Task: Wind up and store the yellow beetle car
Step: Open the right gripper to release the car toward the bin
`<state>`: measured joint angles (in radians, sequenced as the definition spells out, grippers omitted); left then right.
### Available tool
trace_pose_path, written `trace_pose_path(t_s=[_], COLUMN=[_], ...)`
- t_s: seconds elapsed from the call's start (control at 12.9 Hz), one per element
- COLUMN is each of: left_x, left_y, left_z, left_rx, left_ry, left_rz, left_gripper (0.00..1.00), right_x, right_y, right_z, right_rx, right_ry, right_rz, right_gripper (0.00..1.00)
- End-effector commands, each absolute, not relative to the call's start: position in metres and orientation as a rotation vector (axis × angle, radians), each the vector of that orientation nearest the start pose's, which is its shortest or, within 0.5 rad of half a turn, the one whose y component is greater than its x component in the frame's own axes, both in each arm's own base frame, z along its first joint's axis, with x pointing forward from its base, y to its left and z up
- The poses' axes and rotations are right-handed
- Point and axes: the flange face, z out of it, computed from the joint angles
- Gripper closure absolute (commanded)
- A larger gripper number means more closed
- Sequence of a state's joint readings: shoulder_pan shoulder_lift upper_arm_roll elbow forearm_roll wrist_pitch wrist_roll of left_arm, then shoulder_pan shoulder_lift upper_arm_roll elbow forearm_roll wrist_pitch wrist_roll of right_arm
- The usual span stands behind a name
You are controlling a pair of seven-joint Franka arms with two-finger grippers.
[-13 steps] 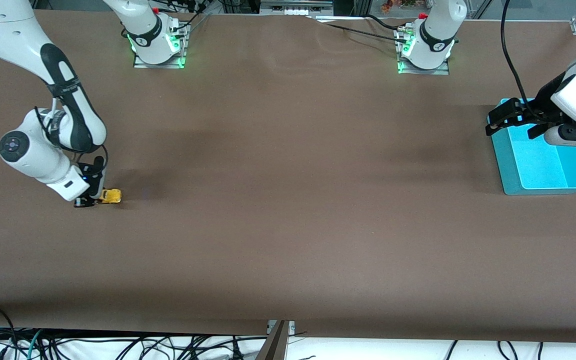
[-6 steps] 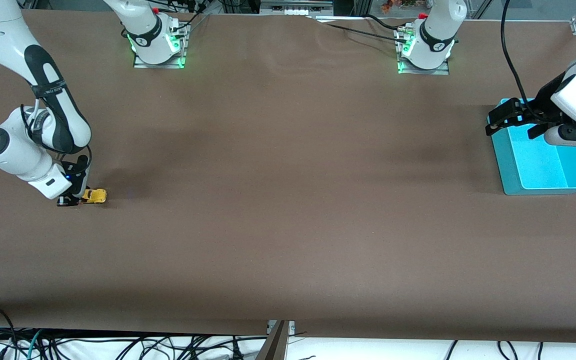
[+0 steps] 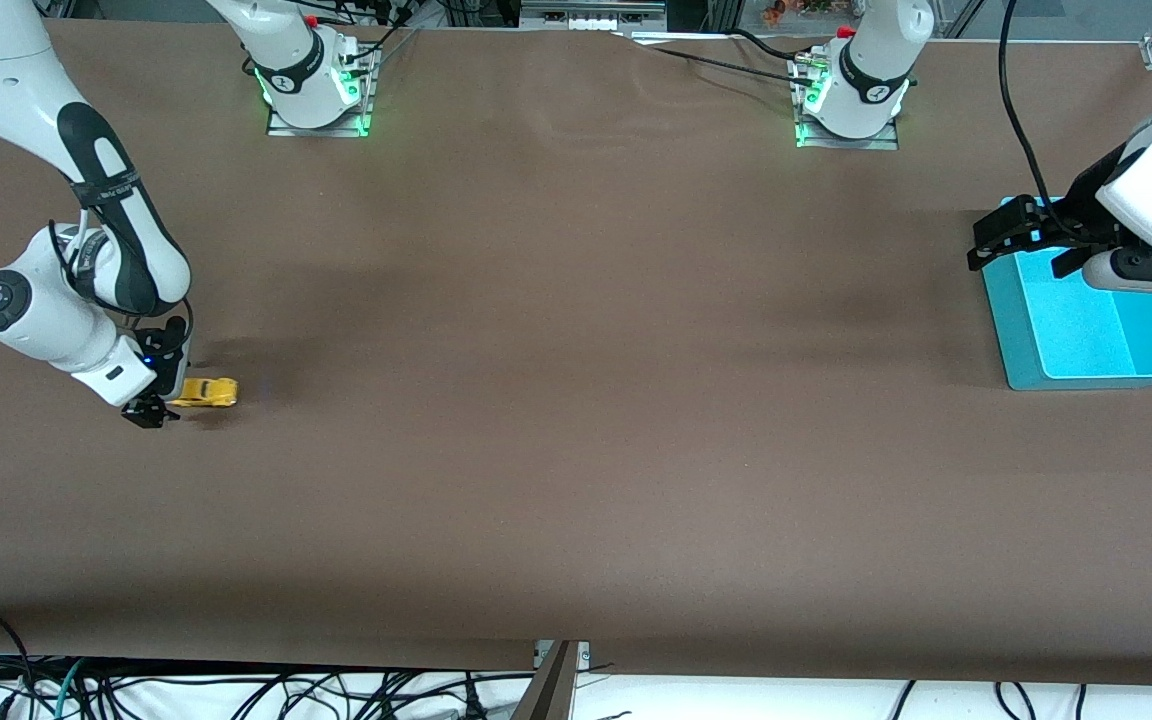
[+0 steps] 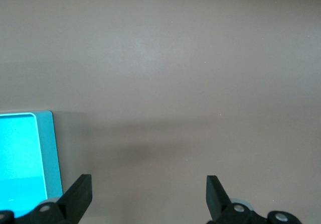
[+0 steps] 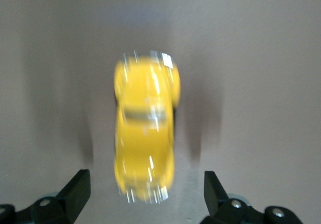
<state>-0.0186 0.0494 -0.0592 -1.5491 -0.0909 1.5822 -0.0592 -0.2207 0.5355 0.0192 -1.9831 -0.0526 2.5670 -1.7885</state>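
The yellow beetle car [image 3: 208, 392] sits on the brown table [image 3: 576, 420] toward my right arm's end, wheels down, with nothing gripping it. My right gripper [image 3: 150, 411] is low at the table just beside the car's end that points away from the middle of the table, fingers spread wide. The front view shows only a small yellow shape next to my dark fingertips; my right wrist view fills in more, showing the car [image 5: 146, 133] lengthwise in the gap ahead of my two open fingers [image 5: 75, 189], its rounded roof and a dark window band visible, though smeared with blur, and clear table on both sides between the body and each fingertip. From the wrist I cannot tell whether the car touches the gripper [image 5: 145, 191]. At my left arm's end of the table stands a teal tray [image 3: 1021, 345] with a brighter turquoise inside, well apart from the car. My left gripper [image 3: 998, 240] hangs in the air over the tray's corner, waiting, fingers spread apart. My left wrist view shows only that tray corner [image 4: 47, 148] and bare brown table between my open left fingertips [image 4: 77, 194].
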Motion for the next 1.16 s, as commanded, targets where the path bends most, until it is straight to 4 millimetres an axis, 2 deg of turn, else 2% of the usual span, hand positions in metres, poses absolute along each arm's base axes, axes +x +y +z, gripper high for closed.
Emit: trace_pose_path(t_s=[0.0, 0.08, 0.23, 0.47, 0.62, 0.7, 0.85, 0.93, 1.09], left_x=[0.567, 0.567, 0.562, 0.544, 0.546, 0.548, 0.55, 0.545, 0.535], left_y=[-0.085, -0.087, -0.11, -0.115, -0.109, -0.103, -0.091, -0.081, -0.075], left_z=[0.614, 0.62, 0.622, 0.62, 0.604, 0.602, 0.606, 0.615, 0.618], left_rx=[-3.231, -3.207, -3.2, -3.174, -3.16, -3.161, -3.147, -3.126, -3.071], left_ry=[0.068, 0.069, 0.133, 0.161, 0.148, 0.143, 0.111, 0.088, 0.077], left_rz=[0.034, 0.008, 0.026, 0.204, 0.314, 0.319, 0.311, 0.307, 0.367], left_gripper=[0.0, 0.0, 0.0, 0.0, 0.0, 0.0, 0.0, 0.0, 0.0], right_x=[0.619, 0.621, 0.623, 0.626, 0.628, 0.63, 0.638, 0.641, 0.65], right_y=[-0.126, -0.125, -0.119, -0.119, -0.118, -0.119, -0.12, -0.121, -0.115], right_z=[0.213, 0.216, 0.221, 0.234, 0.246, 0.25, 0.265, 0.271, 0.284], right_rx=[2.117, 2.116, 2.11, 2.1, 2.108, 2.127, 2.144, 2.149, 2.162], right_ry=[2.272, 2.27, 2.275, 2.259, 2.249, 2.244, 2.241, 2.24, 2.239], right_rz=[0.01, 0.011, 0.023, 0.041, 0.054, 0.059, 0.064, 0.063, 0.065], right_gripper=[0.0, 0.0, 0.0, 0.0, 0.0, 0.0, 0.0, 0.0, 0.0])
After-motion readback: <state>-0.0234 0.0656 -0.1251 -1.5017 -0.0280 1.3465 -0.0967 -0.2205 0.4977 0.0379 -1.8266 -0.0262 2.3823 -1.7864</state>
